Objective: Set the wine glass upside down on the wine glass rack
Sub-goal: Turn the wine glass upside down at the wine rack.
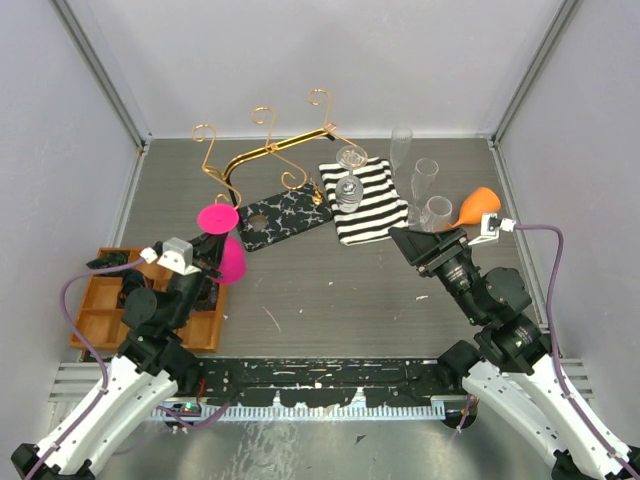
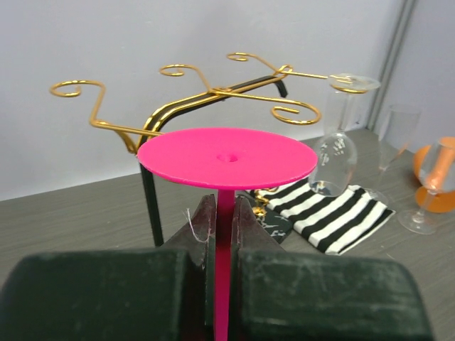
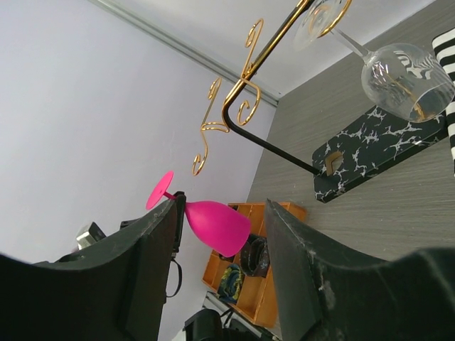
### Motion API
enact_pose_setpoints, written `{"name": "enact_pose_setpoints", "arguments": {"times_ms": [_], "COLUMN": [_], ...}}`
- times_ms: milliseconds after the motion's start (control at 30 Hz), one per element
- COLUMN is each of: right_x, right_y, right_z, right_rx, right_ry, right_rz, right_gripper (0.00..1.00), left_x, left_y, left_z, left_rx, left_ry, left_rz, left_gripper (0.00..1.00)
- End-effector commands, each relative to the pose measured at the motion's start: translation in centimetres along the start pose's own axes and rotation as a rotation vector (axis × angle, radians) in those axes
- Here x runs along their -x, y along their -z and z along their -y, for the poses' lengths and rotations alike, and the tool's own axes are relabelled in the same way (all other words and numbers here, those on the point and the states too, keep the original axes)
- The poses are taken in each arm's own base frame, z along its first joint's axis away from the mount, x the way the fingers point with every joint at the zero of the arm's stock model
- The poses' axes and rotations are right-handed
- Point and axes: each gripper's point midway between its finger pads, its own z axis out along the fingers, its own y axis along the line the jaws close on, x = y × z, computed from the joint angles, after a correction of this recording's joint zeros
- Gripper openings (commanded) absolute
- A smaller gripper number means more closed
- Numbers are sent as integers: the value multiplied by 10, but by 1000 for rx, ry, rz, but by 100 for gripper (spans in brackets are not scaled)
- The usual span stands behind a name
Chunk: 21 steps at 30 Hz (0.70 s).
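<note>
Holding glass point(image 2: 227, 158) by upright stem, foot up, in our clamped left gripper point(image 2: 226, 220) | rack point(image 2: 213, 92) hooks just beyond, slightly higher | right gripper point(image 3: 224, 206) half-open, empty, farther away.

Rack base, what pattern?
The base is black with white marbling; it shows best in the right wrist view.

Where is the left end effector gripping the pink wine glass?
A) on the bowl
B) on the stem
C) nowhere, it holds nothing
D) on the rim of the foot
B: the left end effector is shut on the thin stem of the pink wine glass, just under its flat foot, which faces up.
</note>
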Motion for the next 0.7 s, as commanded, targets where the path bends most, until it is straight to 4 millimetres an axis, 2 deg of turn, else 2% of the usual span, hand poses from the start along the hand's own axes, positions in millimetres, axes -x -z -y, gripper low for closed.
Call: {"name": "enact_pose_setpoints", "arguments": {"times_ms": [0, 233, 500, 667], "right_x": [7, 6, 4, 7], "right_y": [1, 6, 13, 16], "right_z": [-23, -29, -31, -33], "right_rx": [70, 85, 97, 104], "right_ry": [-10, -31, -55, -51], "right_rz": [8, -14, -26, -15], "right_gripper": [58, 58, 58, 58], "left_x": [-1, 4, 8, 7], "left_y": [-1, -8, -25, -26], "left_z": [-21, -44, -47, -57], "left_rx": [98, 223, 237, 286], "left_ry": [-53, -66, -102, -117], "left_rz": [12, 52, 72, 63], "left_gripper": [0, 0, 0, 0]}}
